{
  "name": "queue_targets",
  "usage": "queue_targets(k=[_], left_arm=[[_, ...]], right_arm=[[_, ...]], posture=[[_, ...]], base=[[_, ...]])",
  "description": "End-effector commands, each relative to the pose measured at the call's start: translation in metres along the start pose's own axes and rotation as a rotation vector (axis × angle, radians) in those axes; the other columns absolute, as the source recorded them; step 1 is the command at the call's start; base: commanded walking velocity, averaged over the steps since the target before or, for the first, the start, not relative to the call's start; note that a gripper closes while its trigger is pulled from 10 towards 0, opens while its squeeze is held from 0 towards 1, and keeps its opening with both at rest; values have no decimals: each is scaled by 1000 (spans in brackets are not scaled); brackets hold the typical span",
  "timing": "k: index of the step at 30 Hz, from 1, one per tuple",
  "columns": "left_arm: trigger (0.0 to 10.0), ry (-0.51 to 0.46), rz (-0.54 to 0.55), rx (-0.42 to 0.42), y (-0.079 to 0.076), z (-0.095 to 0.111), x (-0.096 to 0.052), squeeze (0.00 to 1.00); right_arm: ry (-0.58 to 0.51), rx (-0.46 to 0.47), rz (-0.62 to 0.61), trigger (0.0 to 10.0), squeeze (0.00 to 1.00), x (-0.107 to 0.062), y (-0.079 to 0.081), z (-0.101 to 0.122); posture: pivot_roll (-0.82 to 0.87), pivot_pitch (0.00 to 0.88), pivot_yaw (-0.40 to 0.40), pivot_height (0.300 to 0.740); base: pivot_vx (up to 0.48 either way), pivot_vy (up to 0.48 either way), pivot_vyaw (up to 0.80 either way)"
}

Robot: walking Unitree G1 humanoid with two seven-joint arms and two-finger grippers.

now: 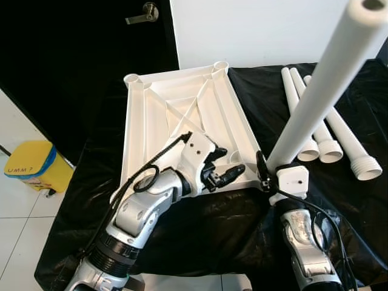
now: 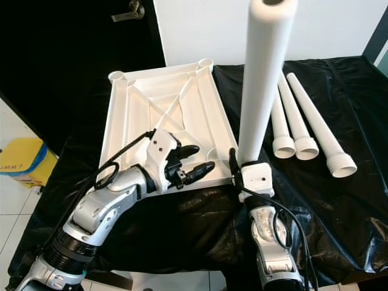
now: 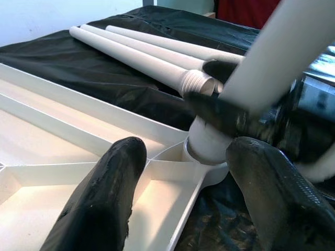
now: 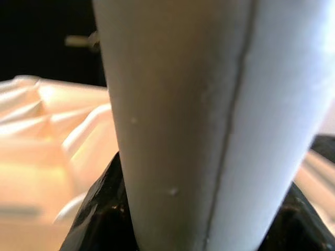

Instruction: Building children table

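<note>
The white table top (image 1: 151, 115) lies upside down on a black-covered table, ribs facing up. My right gripper (image 1: 268, 168) is shut on a white table leg (image 1: 321, 85), which stands nearly upright with its lower end at the top's near right corner socket (image 3: 205, 151). In the right wrist view the leg (image 4: 204, 120) rises between the black fingers (image 4: 99, 219). My left gripper (image 1: 231, 162) is open just left of that corner, above the table top, its fingers (image 3: 104, 198) pointing at the socket with nothing held.
Three more white legs (image 1: 330, 130) lie side by side on the black cloth (image 1: 212, 224) to the right. A yellow bin (image 1: 33, 163) stands on the tiled floor at left. A black door (image 1: 73, 54) and a white wall are behind.
</note>
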State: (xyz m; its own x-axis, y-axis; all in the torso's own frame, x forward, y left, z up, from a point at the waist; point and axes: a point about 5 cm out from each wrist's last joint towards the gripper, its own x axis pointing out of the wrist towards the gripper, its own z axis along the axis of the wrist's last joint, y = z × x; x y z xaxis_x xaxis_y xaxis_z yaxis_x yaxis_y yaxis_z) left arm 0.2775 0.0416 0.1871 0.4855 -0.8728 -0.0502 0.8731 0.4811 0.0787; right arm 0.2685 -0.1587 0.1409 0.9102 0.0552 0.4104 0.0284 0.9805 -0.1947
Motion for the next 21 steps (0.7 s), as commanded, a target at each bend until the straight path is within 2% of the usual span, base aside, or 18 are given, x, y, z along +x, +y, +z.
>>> queue_targets(k=[1, 3, 5, 7, 11, 14, 18, 20, 21], left_arm=[[10000, 2, -3, 12, 3, -1, -1, 0], [10000, 2, -3, 12, 3, -1, -1, 0], [10000, 9, -10, 11, 3, -2, -2, 0], [10000, 9, -10, 11, 3, -2, -2, 0], [10000, 10, -3, 7, 5, -3, -4, 0], [10000, -34, 14, 1, 9, 4, -5, 0], [10000, -45, 15, 0, 10, 6, -5, 0], [10000, -105, -24, 1, 9, 17, 0, 0], [10000, -146, -69, -24, 6, 24, 3, 1000]], right_arm=[[-10, 6, -24, 10000, 0, 2, -4, 3], [-10, 6, -24, 10000, 0, 2, -4, 3], [57, 72, 27, 10000, 0, -4, 6, -4], [57, 72, 27, 10000, 0, -4, 6, -4], [118, 132, 63, 10000, 0, -10, 17, -4], [115, 117, 57, 10000, 0, -4, 10, 6], [116, 114, 55, 10000, 0, -2, 9, 8], [158, 75, 57, 10000, 0, 8, -2, 8], [180, 57, 65, 10000, 0, 14, -7, 9]], posture=[[-252, 27, 85, 740], [-252, 27, 85, 740], [-251, 24, 80, 740], [-251, 24, 80, 740], [-254, 29, 75, 740], [-255, 34, 75, 740], [-255, 34, 75, 740], [-251, 38, 68, 740], [-251, 40, 67, 740]], base=[[0, 0, 0], [0, 0, 0], [0, 0, 0], [0, 0, 0], [0, 0, 0], [0, 0, 0], [0, 0, 0], [0, 0, 0], [0, 0, 0]])
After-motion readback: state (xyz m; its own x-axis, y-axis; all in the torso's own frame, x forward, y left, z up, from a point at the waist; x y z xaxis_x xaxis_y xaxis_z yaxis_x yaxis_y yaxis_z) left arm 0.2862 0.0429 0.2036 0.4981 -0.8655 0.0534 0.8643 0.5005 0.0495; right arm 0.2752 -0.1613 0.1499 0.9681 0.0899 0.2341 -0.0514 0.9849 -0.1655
